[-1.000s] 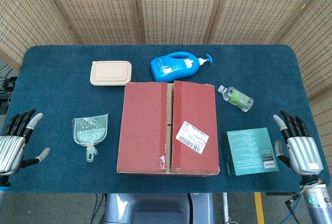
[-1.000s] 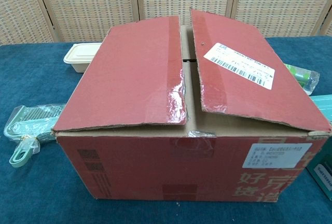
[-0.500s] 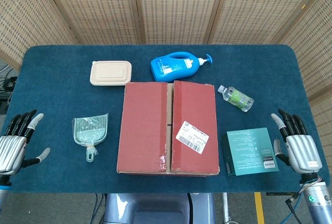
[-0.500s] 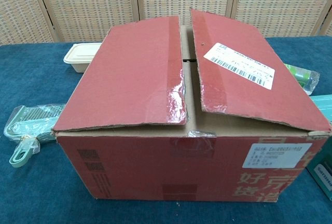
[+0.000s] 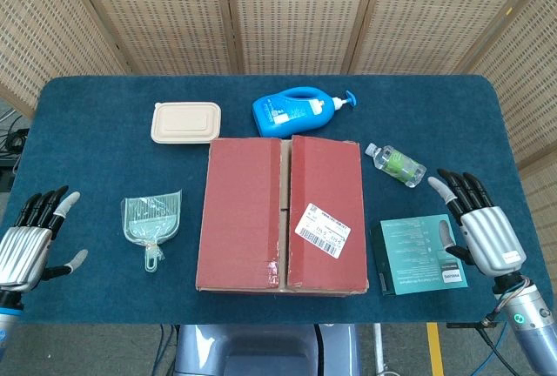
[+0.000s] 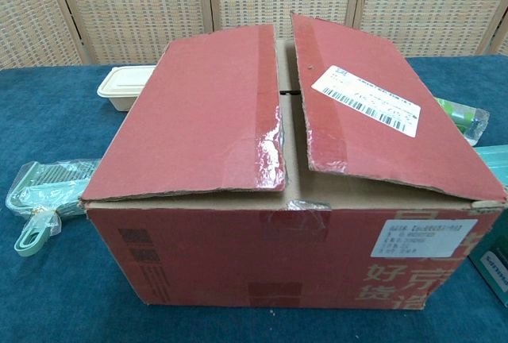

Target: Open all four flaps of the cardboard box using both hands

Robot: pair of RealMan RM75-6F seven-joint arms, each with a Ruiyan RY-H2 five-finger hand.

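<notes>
Right hand (image 5: 484,230) sits at the table's right edge, fingers spread, holding nothing, its thumb side over the right edge of a dark green flat carton (image 5: 419,254) w/ small white print too fine to read. Left hand (image 5: 28,245) is at the far left edge, fingers fanned apart, also holding nothing, well apart from everything. Between them, centre-front on the blue-cloth table (image 5: 104,132), the red cardboard box (image 5: 280,213): long axis runs front-to-back from the robot, centre seam along that same line. Both top flaps are down but not flat; in the chest view they tilt up toward the seam, w/ a gap and torn clear tape between them. White barcode label (image 5: 321,230) on the right flap, text illegible; another white label plus large Chinese characters on the front wall. Left of the box, a pale green plastic dustpan (image 5: 152,222), handle toward the robot. Behind: beige lidded food container (image 5: 185,122), blue pump bottle (image 5: 298,111) lying down, nozzle pointing right. Right-rear, small clear bottle w/ green label (image 5: 396,164), on its side.
</notes>
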